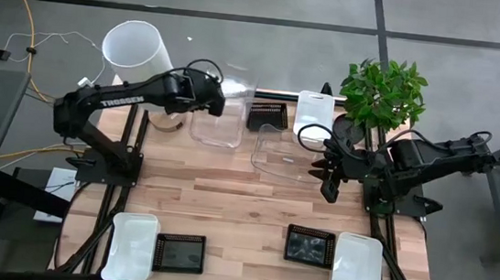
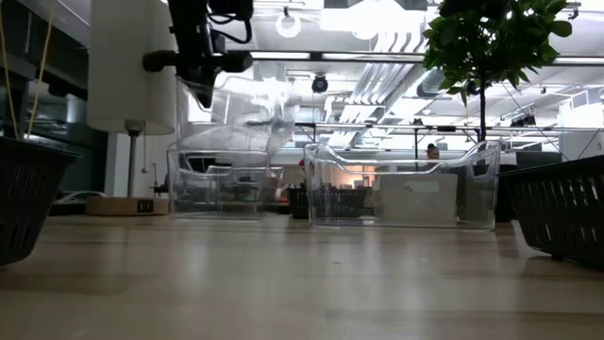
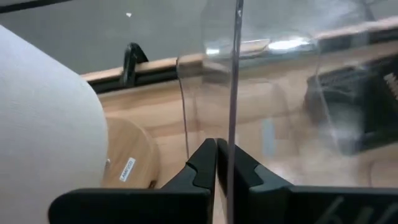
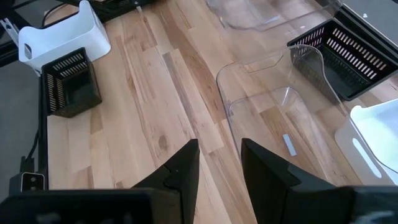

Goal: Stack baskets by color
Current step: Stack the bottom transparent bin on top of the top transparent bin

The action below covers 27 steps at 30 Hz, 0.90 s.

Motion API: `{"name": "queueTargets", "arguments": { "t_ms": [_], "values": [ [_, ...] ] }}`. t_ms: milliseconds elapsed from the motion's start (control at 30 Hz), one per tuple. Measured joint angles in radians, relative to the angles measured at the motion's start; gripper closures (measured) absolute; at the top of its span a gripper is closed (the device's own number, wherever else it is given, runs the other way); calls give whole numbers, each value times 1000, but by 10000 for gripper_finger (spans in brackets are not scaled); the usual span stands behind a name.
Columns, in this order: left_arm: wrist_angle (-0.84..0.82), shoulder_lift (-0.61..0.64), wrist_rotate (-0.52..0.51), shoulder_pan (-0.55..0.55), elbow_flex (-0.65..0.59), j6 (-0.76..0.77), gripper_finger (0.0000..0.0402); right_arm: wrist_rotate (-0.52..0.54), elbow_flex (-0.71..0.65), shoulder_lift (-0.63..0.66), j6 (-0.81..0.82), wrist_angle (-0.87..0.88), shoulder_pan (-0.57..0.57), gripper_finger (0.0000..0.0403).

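My left gripper (image 1: 224, 97) is at the far side of the table, shut on a clear basket (image 2: 250, 113). That basket hangs tilted over a second clear basket (image 1: 216, 126), which rests on the wood. A third clear basket (image 1: 284, 152) stands right of it, just in front of my right gripper (image 4: 219, 149). My right gripper (image 1: 328, 184) hovers open with nothing between its fingers. A black basket (image 1: 267, 116) and a white basket (image 1: 313, 114) stand at the far edge. Two white baskets (image 1: 131, 246) (image 1: 357, 268) and two black ones (image 1: 179, 253) (image 1: 309, 245) stand near the front edge. My left gripper pinches one thin side wall (image 3: 232, 124) of the clear basket between its two fingers, the wall seen edge-on. The fingers slant down from the table's left. The basket hangs tilted below them, its lower end (image 2: 269, 151) at the rim of the clear basket beneath.
A tall white cylinder (image 1: 136, 51) on a round wooden base stands close to the left of my left gripper. A green plant (image 1: 383, 93) in a black pot stands at the far right, beside my right arm. Bare wood (image 1: 244, 204) lies across the table's middle.
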<state>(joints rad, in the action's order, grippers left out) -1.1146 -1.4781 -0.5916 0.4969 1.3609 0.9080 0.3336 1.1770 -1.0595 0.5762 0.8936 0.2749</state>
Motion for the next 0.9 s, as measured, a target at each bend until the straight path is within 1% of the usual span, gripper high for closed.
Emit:
{"name": "queueTargets", "arguments": {
  "t_ms": [267,533,667,900],
  "values": [
    [47,-45,34,-34,0,41,401,0,0,0,0,0,0,295],
    [-3,-43,107,-52,0,91,401,0,0,0,0,0,0,295],
    [-8,-43,105,-61,0,188,401,0,0,0,0,0,0,295],
    [-31,-42,101,-91,0,244,401,0,0,0,-18,0,0,295]
  ]
}}
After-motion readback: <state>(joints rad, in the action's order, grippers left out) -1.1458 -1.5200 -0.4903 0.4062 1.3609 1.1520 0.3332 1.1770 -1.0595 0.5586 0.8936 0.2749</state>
